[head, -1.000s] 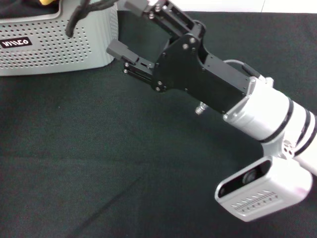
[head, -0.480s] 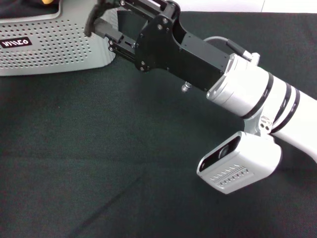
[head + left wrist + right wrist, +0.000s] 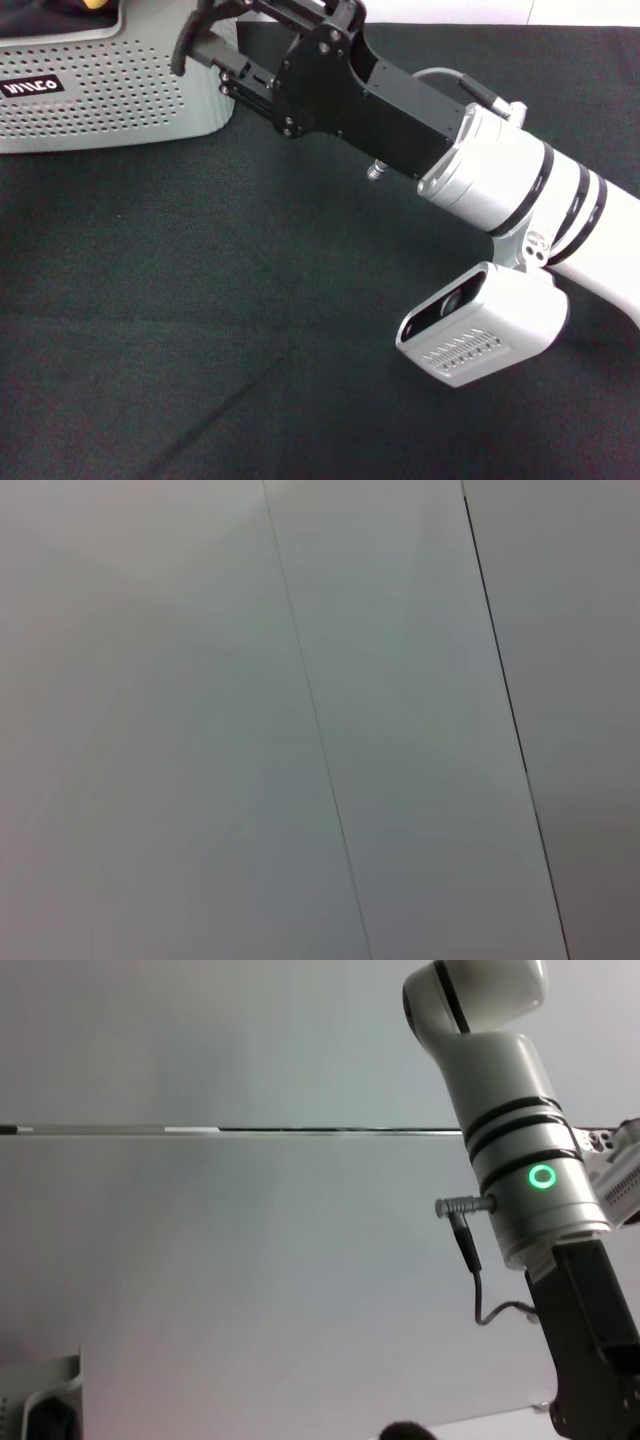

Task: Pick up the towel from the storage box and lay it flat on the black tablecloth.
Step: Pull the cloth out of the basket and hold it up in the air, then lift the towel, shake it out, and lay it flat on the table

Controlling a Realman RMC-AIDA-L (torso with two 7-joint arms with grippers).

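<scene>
One storage box (image 3: 110,100), one towel (image 3: 93,3), one black tablecloth (image 3: 200,330) and two arms, of which only the right appears in the head view. The storage box, light grey with perforated walls and a black label (image 3: 30,87) in white lettering on its near wall, stands on the black tablecloth. The towel lies inside the storage box; only a small yellow-orange patch shows above the near rim, with dark material beside it that cannot be identified. The right gripper (image 3: 210,25) hovers at the box's right-hand corner, level with the rim, its two black fingers apart and holding nothing: one finger (image 3: 195,45) reaches over the corner of the box, while the other is partly cut off by the frame. Behind the gripper, the black housing and white forearm slant away from the storage box across the cloth, carrying a white wrist camera (image 3: 480,325) on the underside. This arm hides part of the box's right side wall and the cloth behind it. In front of the storage box and to its right, the black tablecloth lies open, marked only by faint creases. The left arm (image 3: 520,1160), with a green ring light (image 3: 541,1176), appears only in the right wrist view, raised against a pale wall; the left gripper (image 3: 590,1340) shows only its black body there, so whether it is apart or together cannot be told.
</scene>
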